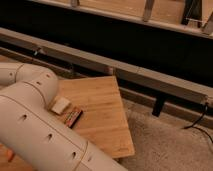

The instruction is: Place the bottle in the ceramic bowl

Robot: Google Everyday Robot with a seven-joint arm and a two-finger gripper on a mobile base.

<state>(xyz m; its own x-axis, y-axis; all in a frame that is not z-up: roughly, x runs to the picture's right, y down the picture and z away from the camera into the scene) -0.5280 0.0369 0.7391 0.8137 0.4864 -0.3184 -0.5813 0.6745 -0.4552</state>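
Observation:
My white arm [35, 125] fills the lower left of the camera view and covers the left part of the wooden table [105, 115]. The gripper is out of view, somewhere past the arm's links beyond the frame. Neither the bottle nor the ceramic bowl shows; both are hidden or out of view.
A small pale block [60, 105] and a dark packet with orange stripes [73, 116] lie on the table beside my arm. A grey rail [125, 70] runs diagonally behind the table below a dark wall. Speckled floor [170, 145] and a black cable [197, 120] lie to the right.

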